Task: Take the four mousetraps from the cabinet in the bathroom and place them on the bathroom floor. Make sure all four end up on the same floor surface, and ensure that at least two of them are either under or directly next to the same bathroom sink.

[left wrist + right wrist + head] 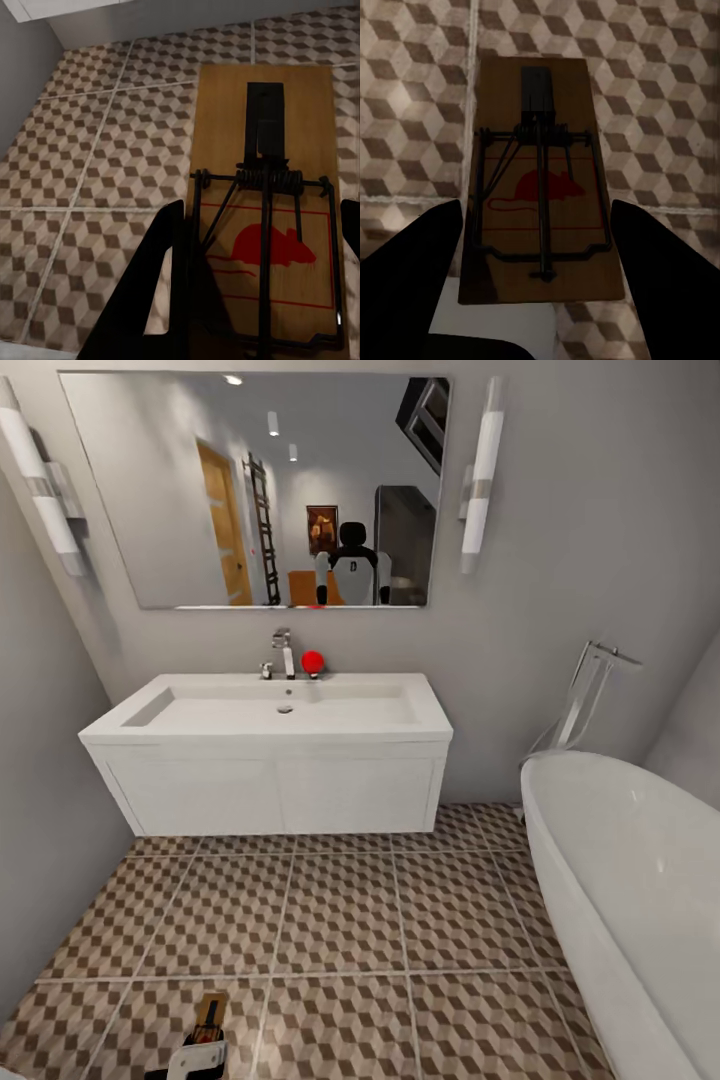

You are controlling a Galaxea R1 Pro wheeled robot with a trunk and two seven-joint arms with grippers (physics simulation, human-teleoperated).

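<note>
My left gripper (pixel 197 1057) is at the bottom edge of the head view, low over the cube-patterned bathroom floor (pixel 340 920), shut on a brown wooden mousetrap (pixel 210 1012). In the left wrist view this mousetrap (pixel 262 142), with dark wire and a red mouse mark, sits between the dark fingers (pixel 146 300). My right gripper (pixel 540 281) is shut on a second mousetrap (pixel 536 127), held above the tiles (pixel 660 90). The white sink (pixel 270 710) with its chrome tap (pixel 285 652) hangs on the wall straight ahead. The cabinet is in view.
A white oval bathtub (pixel 640 890) with a chrome filler (pixel 585 695) takes up the right side. A red ball (pixel 313 660) sits by the tap. A mirror (pixel 260 490) hangs above the sink, and a grey wall (pixel 40 840) closes the left.
</note>
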